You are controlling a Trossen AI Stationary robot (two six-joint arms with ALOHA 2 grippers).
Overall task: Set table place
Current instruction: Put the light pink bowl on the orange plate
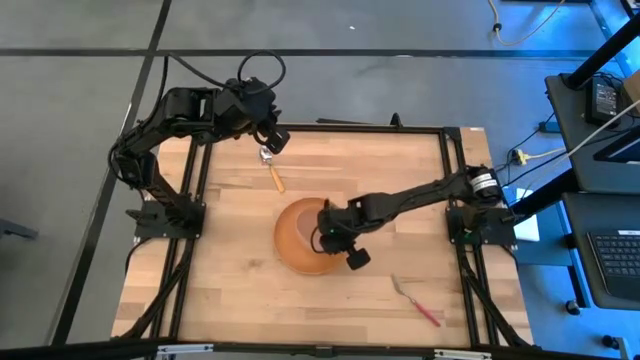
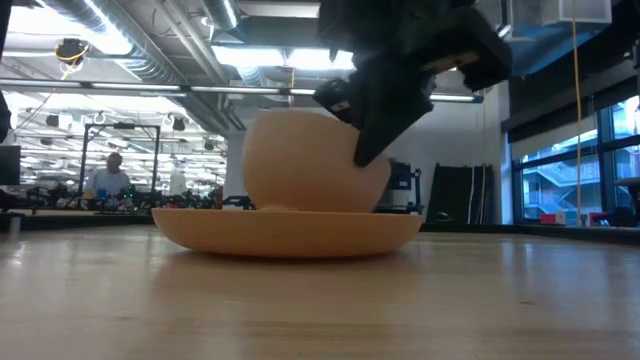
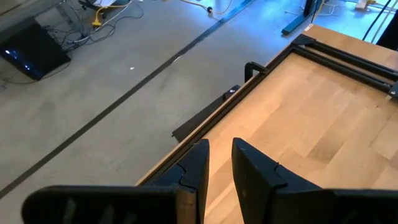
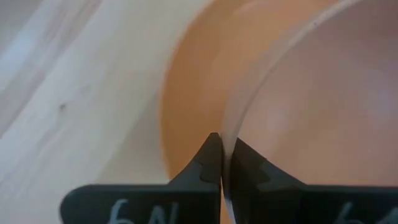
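Pale wooden planks, black metal frame: table [image 1: 400,170], spread beneath both grippers. Grey floor [image 3: 93,93] past the far edge, out ahead of the left gripper [image 3: 221,155].

Directly under the right gripper [image 4: 222,152]: orange plate [image 2: 290,230], flat on the wood around mid-table. In the low view, seen as a shallow dish with the right gripper [image 2: 365,150] coming down over its right half from above.

On the plate, at the right gripper's tips: pale-orange bowl [image 2: 300,160], tipped up on its side, rounded outside turned to the low camera, lower edge resting on the plate. Clamped by its rim between the right gripper's fingers, one finger [image 4: 208,158] on the outside, the other on the inside, with only the thin rim between them.

Up at the far left corner, above the wood: left gripper [image 1: 275,143], well apart from the plate. Fingers a little apart, nothing between them, only bare planks and the table edge seen past them.

Just beside the left gripper, on its mid-table side: wooden-handled spoon [image 1: 271,170], flat on the planks, metal end toward the gripper. Whether touched or not, cannot tell.

Well apart from the right gripper, toward the near right corner: red-handled fork [image 1: 418,303], flat on the planks, untouched, handle pointing to the near edge.

Far behind the table in the low view: a person [image 2: 108,178] at a bench.
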